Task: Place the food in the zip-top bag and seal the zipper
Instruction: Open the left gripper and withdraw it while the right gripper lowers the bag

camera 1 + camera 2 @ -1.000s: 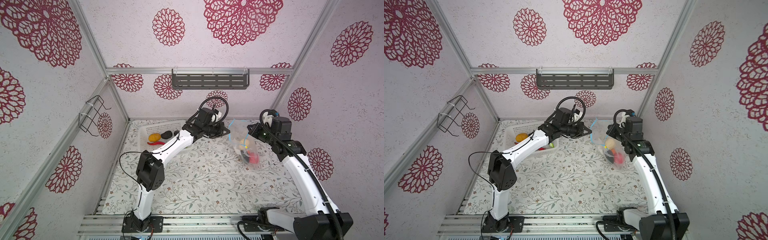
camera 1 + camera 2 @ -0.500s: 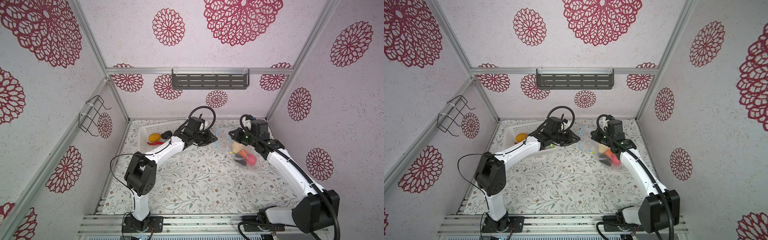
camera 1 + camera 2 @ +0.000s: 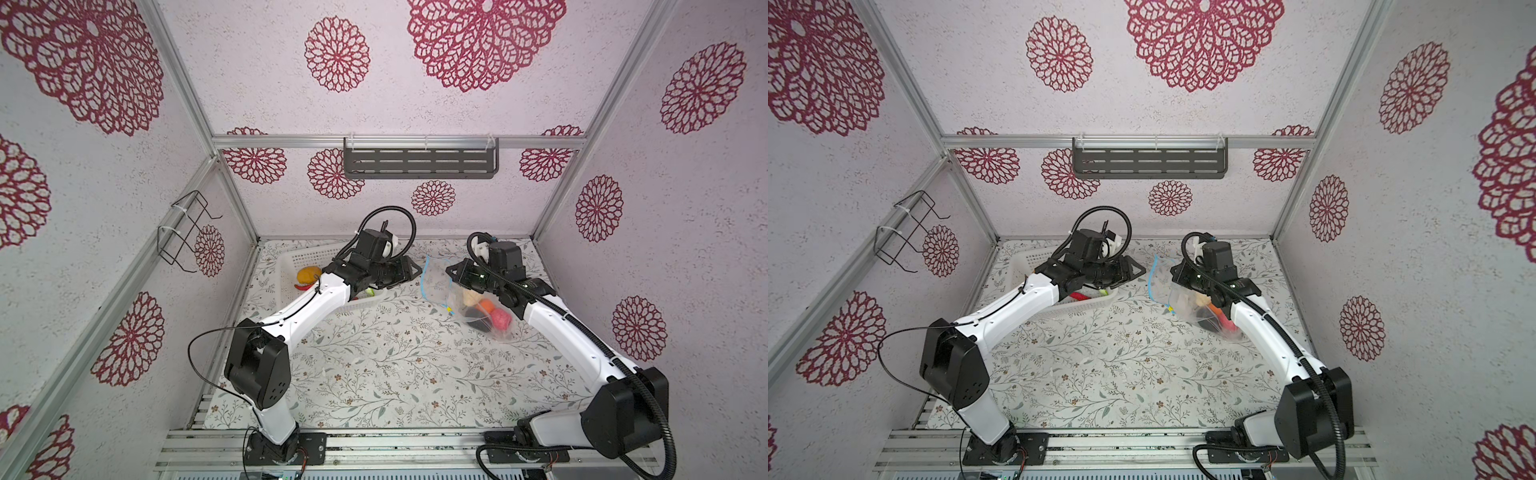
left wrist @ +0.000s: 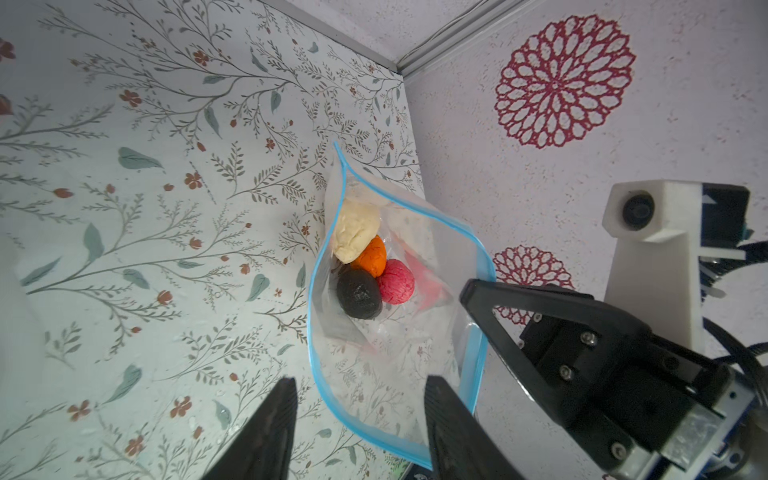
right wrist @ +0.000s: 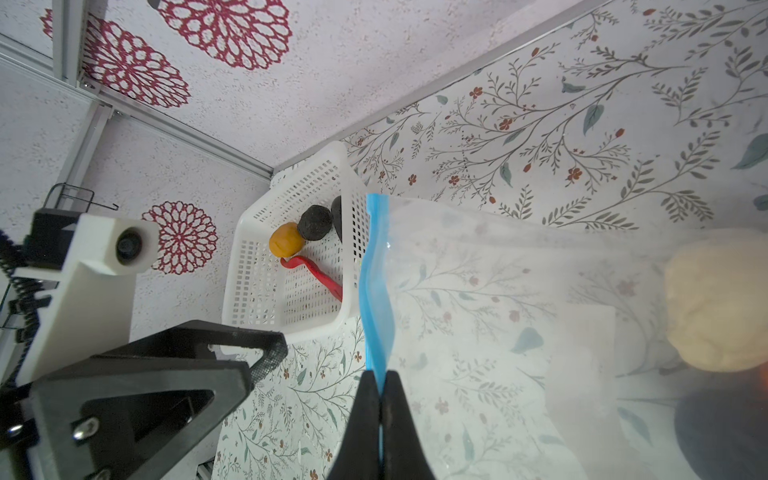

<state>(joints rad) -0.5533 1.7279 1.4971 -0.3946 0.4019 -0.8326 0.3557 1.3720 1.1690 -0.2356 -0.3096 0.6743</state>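
The zip-top bag (image 3: 478,307) (image 3: 1187,299) hangs clear and open-mouthed at the right of the mat. Inside it lie a cream ball (image 4: 356,232), an orange piece (image 4: 370,259), a pink-red ball (image 4: 397,281) and a black lump (image 4: 358,294). My right gripper (image 5: 380,380) (image 3: 451,272) is shut on the light blue zipper (image 5: 374,266) (image 3: 424,278) at the bag's mouth. My left gripper (image 4: 361,386) (image 3: 413,270) is open, its jaws just left of the mouth, clear of its edge. More food lies in the basket: a yellow-orange potato (image 5: 286,245) (image 3: 308,274), black lumps (image 5: 316,222) and a red chilli (image 5: 316,274).
A white perforated basket (image 3: 305,257) (image 5: 291,299) stands at the back left under my left arm. A grey slotted shelf (image 3: 419,162) hangs on the back wall and a wire rack (image 3: 183,232) on the left wall. The zipper's yellow slider (image 3: 448,309) hangs at the bag's front corner.
My left gripper has opened from shut. Both grippers and the bag have shifted left in the top views, and the bag now hangs lower toward the mat.
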